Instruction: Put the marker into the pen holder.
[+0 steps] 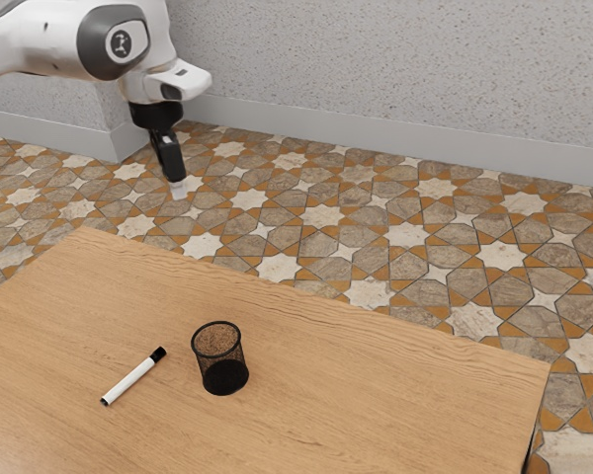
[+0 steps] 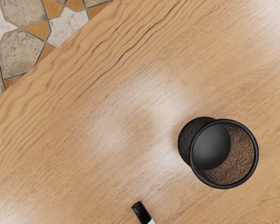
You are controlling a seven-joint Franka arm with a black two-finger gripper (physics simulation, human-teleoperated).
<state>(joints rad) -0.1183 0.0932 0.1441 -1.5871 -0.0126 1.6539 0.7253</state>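
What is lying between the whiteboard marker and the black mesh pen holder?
Just bare wooden tabletop: nothing lies between the marker and the pen holder, as the exterior view shows.

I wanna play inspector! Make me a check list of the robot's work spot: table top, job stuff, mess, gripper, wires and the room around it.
Surface: wooden table, with light shining on its top.
Marker: white with a black cap, lying on the table beside the pen holder.
Pen holder: black mesh cup, standing upright, nothing inside.
Clutter: nothing seen.
Gripper: black, up in the air, not touching the marker or the pen holder.
Cables: nothing seen.
Surroundings: floor with star-patterned tiles, speckled gray wall.
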